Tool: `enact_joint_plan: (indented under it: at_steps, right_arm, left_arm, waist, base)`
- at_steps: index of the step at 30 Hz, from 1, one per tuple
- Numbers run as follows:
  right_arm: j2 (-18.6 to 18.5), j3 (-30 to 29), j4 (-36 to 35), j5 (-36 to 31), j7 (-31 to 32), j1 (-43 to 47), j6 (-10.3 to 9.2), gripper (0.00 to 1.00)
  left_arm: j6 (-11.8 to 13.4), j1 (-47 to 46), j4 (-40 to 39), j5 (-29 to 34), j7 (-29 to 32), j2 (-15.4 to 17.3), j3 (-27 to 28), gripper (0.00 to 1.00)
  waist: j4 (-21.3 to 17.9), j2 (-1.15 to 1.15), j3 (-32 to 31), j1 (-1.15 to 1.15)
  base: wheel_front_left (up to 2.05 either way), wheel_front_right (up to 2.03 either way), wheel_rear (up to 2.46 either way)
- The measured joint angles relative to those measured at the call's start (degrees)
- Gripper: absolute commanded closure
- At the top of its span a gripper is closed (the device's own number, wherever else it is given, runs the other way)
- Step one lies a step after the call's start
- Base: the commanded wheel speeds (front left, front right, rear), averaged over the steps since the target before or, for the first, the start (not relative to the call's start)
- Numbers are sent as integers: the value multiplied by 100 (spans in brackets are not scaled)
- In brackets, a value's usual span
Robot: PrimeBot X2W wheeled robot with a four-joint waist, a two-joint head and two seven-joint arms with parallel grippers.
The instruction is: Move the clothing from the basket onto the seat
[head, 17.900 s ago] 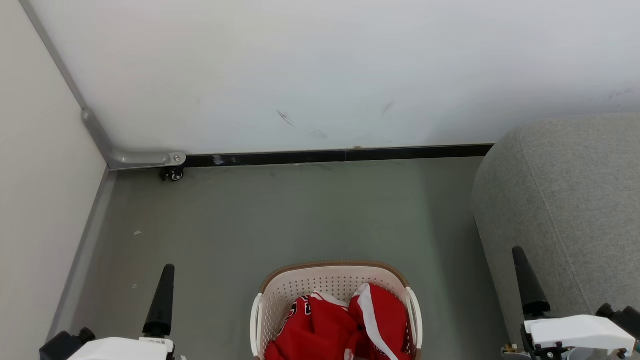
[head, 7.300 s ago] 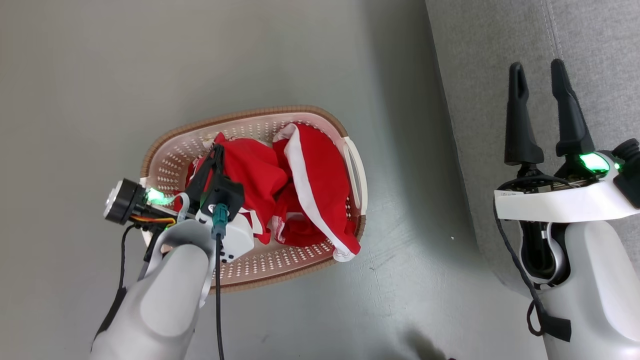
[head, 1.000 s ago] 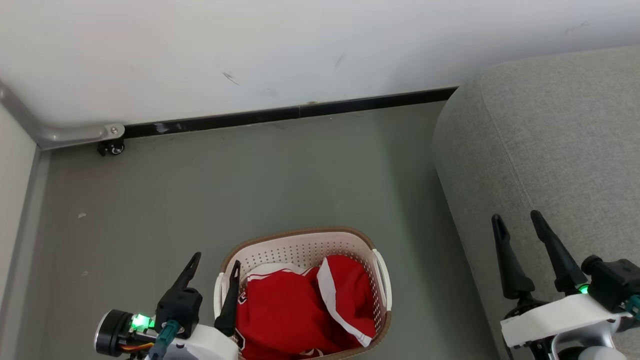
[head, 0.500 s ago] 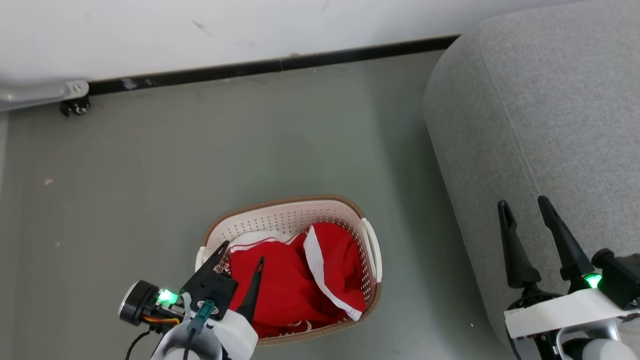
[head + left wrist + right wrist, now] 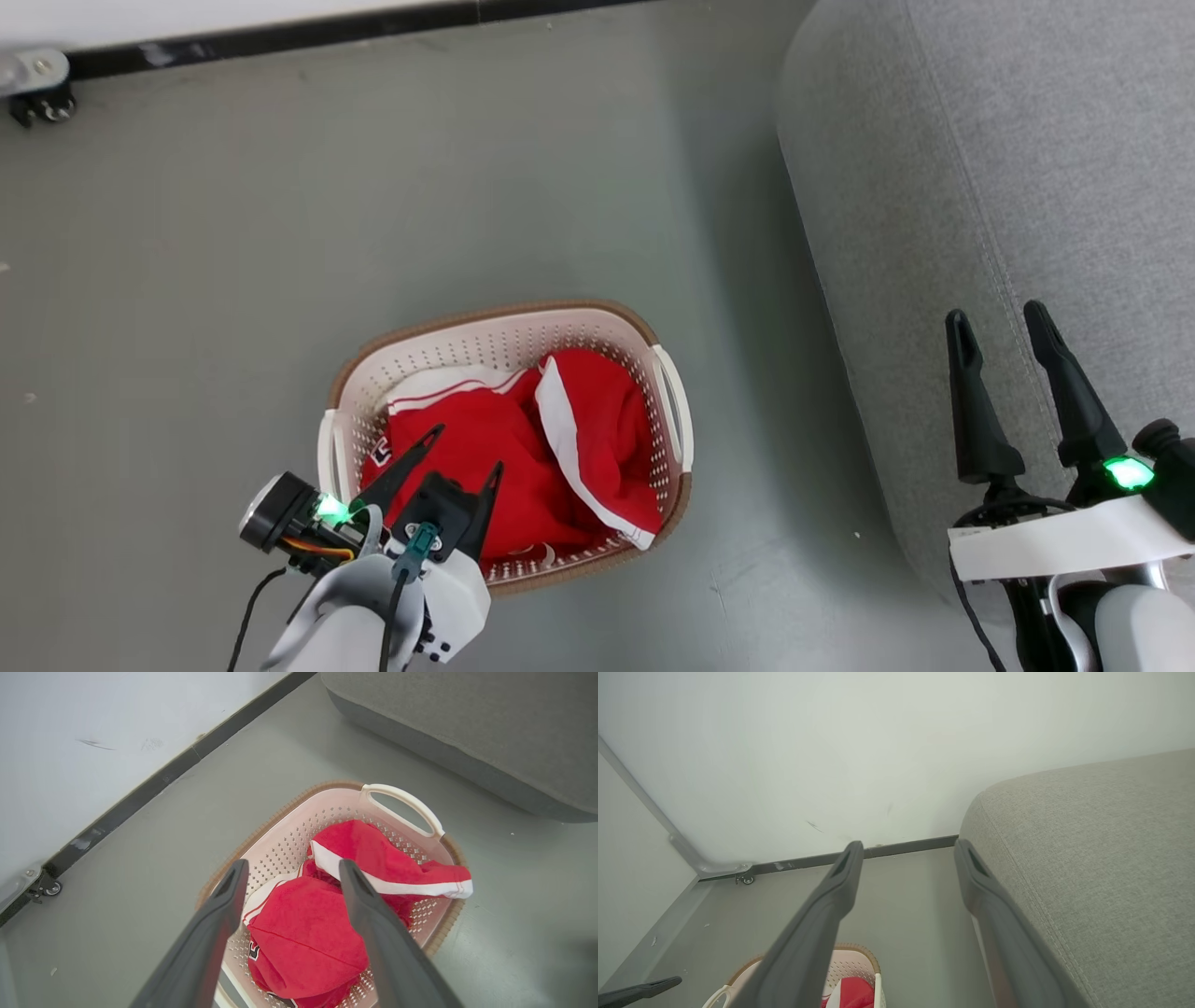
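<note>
While both bright red fabric garments lie in the oval cream-white perforated plastic basket, none on the light-grey upholstered sofa seat, we note left hand open just above them, right hand open, empty.

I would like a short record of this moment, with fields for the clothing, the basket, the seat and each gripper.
clothing: red jersey and white-trimmed garment, both in the basket; a corner of the trimmed one lies over the rim
basket: on the floor, beside the sofa, apart from it
seat: grey sofa, no clothing on the visible part
left gripper: jaws open, over the jersey, gripping nothing
right gripper: jaws open, empty, over the sofa's edge
progress: nothing moved onto the sofa yet
</note>
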Motion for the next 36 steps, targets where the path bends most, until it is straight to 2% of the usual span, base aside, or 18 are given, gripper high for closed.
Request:
enact_joint_plan:
  at_steps: [8,16,36]
  right_arm:
    - [-1,54,3,126,-131,-287,0,0]
    - [-1,153,27,233,-287,-522,0,0]
    - [-2,357,266,445,-669,-1106,0,0]
  left_arm:
    - [-146,-388,466,466,105,187,-337,0]
    - [-250,-730,805,689,205,220,-495,0]
    - [-342,-1495,1546,1768,539,565,-1210,0]
  waist:
    - [-142,0,502,0]
    - [-269,0,922,0]
    - [-579,0,1813,0]
  base:
    - [0,0,0]
    - [0,0,0]
    - [0,0,0]
